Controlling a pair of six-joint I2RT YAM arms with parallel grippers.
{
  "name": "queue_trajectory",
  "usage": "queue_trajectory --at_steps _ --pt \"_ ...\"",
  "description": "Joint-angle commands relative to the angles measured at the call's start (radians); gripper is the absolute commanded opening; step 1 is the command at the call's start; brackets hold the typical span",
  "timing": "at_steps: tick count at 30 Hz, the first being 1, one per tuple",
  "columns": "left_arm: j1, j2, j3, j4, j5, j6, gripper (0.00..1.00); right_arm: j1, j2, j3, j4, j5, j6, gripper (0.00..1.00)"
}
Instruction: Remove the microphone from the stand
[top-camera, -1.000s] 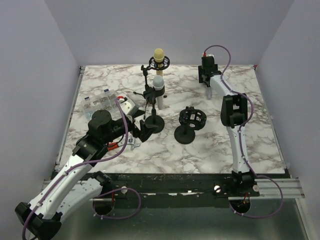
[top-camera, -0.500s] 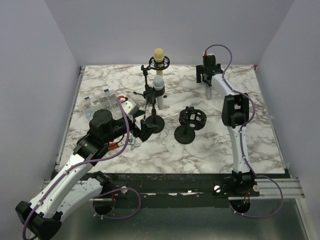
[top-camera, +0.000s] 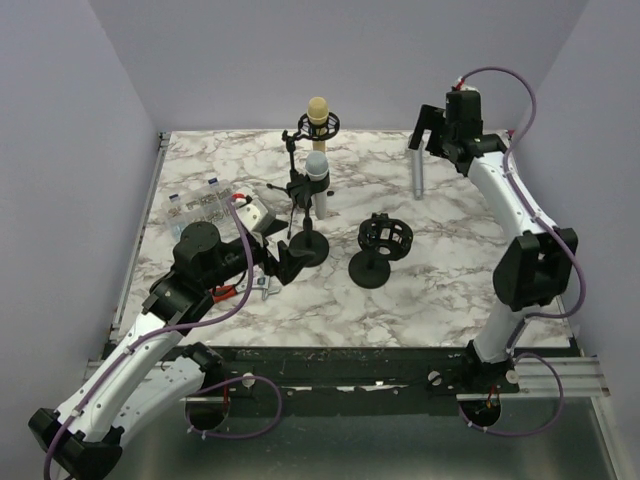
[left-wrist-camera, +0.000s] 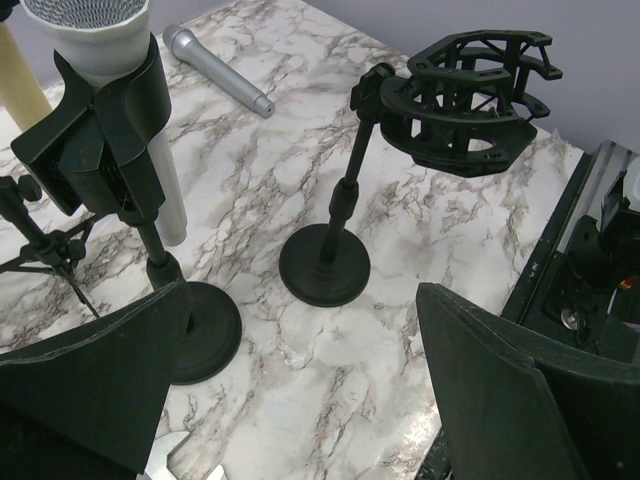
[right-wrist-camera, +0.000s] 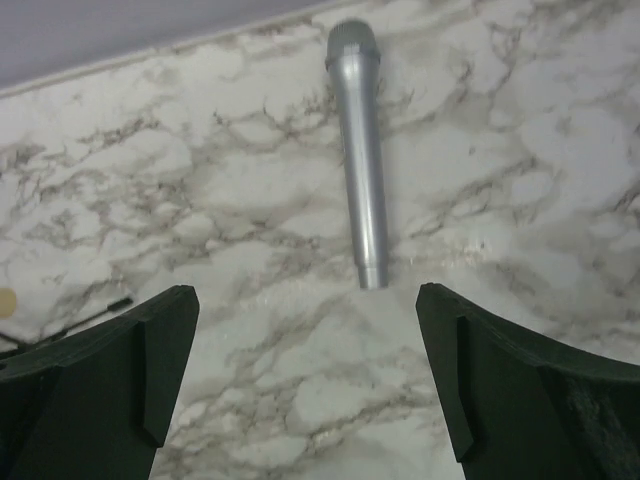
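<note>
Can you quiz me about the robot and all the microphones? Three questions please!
1. True or false: the silver microphone lies flat on the table, and the right gripper is open and not touching it.
2. Pick one: which stand holds no microphone?
A. the black ring stand in the middle
B. the stand with the white microphone
C. the tripod with the yellow microphone
3. Count: how many microphones does the top camera show?

Key: 1 true. 2 A. 3 three.
</note>
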Motion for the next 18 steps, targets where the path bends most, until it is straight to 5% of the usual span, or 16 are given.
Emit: queue_trajectory --at_steps 1,8,15,18 --pt "-0.006 -0.038 0.038 -0.002 0.004 0.005 0.99 0.001 -0.185 -0.311 0.008 -0.162 0.149 1.00" --pt "-0.012 -0.055 0.037 0.002 0.020 -0.001 0.99 0.001 -0.575 -0.723 0.147 -0.407 0.208 1.00" --pt "-0.017 -0.052 0.034 0.004 0.014 0.001 0.99 -0.018 -0.741 -0.828 0.270 -0.605 0.235 1.00" --pt "-0.021 -0.049 0.032 0.001 0.007 0.006 0.99 -0.050 -0.720 -0.846 0.360 -0.827 0.268 1.00"
